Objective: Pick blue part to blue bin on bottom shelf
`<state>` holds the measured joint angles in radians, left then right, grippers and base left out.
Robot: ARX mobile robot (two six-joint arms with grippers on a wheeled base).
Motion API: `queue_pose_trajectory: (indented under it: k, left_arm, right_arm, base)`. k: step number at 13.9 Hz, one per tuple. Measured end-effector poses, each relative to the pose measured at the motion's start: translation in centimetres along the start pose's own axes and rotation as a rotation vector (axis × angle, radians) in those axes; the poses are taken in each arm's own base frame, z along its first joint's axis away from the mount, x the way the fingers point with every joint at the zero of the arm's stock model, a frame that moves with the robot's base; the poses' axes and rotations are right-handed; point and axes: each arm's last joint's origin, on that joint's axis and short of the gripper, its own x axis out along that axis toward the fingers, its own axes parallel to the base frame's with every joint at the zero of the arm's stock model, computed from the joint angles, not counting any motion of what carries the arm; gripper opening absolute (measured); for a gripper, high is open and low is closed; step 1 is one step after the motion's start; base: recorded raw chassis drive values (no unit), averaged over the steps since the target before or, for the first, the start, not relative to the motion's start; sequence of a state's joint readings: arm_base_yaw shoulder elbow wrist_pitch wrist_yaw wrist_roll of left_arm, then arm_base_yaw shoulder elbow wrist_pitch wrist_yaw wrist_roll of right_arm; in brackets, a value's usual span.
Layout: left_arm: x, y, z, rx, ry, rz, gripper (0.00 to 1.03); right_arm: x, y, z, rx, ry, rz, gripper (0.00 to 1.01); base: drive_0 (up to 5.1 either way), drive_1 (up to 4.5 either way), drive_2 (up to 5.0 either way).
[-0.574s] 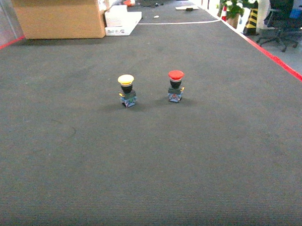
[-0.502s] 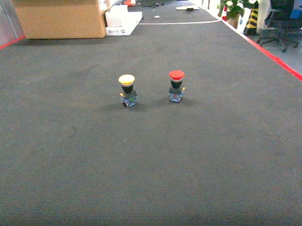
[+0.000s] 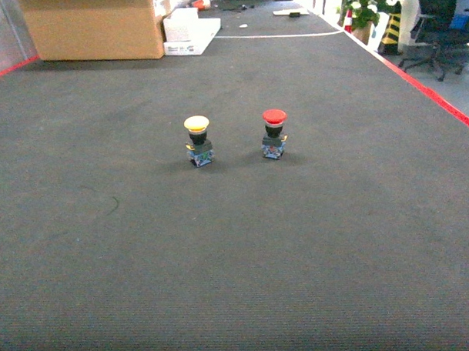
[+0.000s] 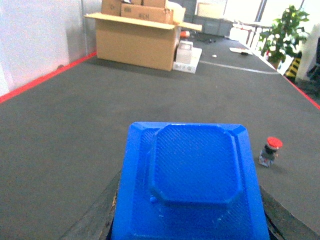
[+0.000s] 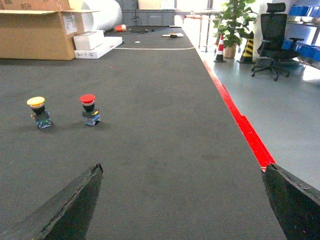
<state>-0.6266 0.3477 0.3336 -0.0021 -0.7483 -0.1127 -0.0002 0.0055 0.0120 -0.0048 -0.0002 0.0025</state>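
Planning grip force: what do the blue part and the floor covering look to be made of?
Blue part: likely 3D-printed plastic, matte, with fine hatched ridges across its top. Floor: dark grey carpet-like mat, with a fine ribbed weave and no shine.

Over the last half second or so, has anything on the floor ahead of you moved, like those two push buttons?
Nothing visibly moved. The yellow push button and the red push button stand upright side by side on the dark carpet, as before. The whole head view slid a hair sideways, which points to the camera, not the objects. The cardboard box is unchanged.
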Motion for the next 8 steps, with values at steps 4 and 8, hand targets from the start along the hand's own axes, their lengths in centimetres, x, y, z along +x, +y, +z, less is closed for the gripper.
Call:
queue_pose_trajectory:
  k: [4,8]
  left_arm:
    - [0.00,-0.04,-0.17,-0.013,0.010,0.000,0.44]
    - [0.01,-0.05,-0.18,-0.014,0.011,0.000,0.44]
  right_arm:
    - [0.00,0.00,0.00,0.000,0.000,0.000,0.98]
    - [0.00,0.00,-0.01,0.000,0.001,0.000,0.98]
  base:
    - [0.0,0.00,0.0]
    - [0.0,-2.01,2.1]
